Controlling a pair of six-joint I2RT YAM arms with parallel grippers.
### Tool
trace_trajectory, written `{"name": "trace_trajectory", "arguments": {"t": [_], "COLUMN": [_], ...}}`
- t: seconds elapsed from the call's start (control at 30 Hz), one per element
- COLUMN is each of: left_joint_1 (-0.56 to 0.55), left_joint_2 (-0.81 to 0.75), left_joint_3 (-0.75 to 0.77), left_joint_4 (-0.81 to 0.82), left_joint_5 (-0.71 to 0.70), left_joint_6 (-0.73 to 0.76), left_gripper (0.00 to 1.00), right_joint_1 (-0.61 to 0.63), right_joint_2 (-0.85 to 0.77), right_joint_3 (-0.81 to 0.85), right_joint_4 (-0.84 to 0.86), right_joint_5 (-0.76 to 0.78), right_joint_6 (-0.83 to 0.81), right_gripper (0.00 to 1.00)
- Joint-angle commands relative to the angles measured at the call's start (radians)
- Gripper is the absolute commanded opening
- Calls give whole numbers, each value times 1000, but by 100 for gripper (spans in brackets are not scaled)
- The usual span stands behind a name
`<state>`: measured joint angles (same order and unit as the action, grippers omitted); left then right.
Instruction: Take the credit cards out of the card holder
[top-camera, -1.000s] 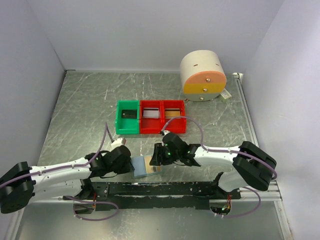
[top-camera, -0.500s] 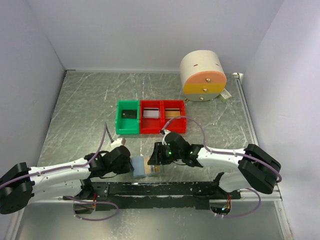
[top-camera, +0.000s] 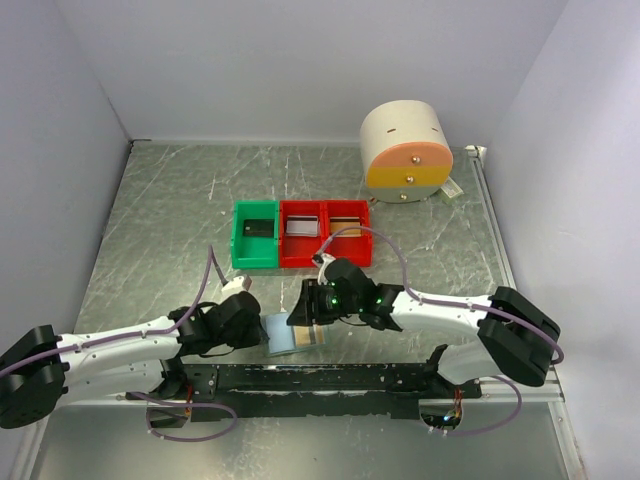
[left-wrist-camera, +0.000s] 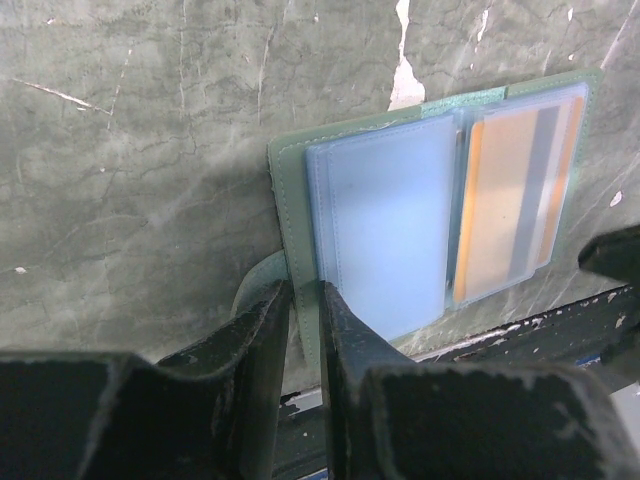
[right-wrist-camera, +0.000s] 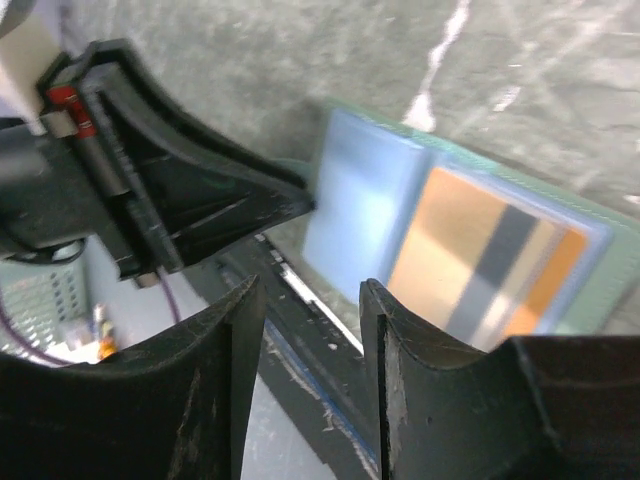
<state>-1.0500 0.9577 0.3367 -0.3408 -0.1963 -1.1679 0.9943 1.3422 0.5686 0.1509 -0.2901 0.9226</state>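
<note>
Top external view, lower centre: shows the card holder (top-camera: 292, 337) spread flat on the table (top-camera: 150, 230), beside the black rail (top-camera: 320, 378). From left wrist, reveals an orange credit card (left-wrist-camera: 510, 200) in the right pocket, with the left pocket plain pale blue. Pinches the holder's left edge narrowly with the left gripper (left-wrist-camera: 305, 300). Holds the right gripper (right-wrist-camera: 310, 290) over the holder, fingers apart, nothing between them. Farther up the frame, finds a green bin (top-camera: 255, 236) touching two red bins (top-camera: 325, 232), and at upper right a round cream drawer unit (top-camera: 405, 150).
</note>
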Motion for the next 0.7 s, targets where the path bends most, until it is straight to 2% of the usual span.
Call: {"name": "trace_trajectory", "arguments": {"t": [0.0, 0.17, 0.67], "left_joint_1": [-4, -4, -4], "left_joint_2": [-10, -30, 4], "left_joint_3": [4, 2, 11], "left_joint_4": [4, 0, 10], "left_joint_5": [6, -1, 6], "left_joint_6": [2, -1, 3], "left_gripper": [30, 30, 29], "right_joint_1": [2, 2, 3], "right_joint_2": [-29, -41, 42], "right_joint_3": [44, 27, -31], "right_joint_4": [-199, -273, -177], "right_joint_5": [181, 221, 178], "right_joint_6": [-55, -76, -50], "right_gripper": [44, 45, 45]}}
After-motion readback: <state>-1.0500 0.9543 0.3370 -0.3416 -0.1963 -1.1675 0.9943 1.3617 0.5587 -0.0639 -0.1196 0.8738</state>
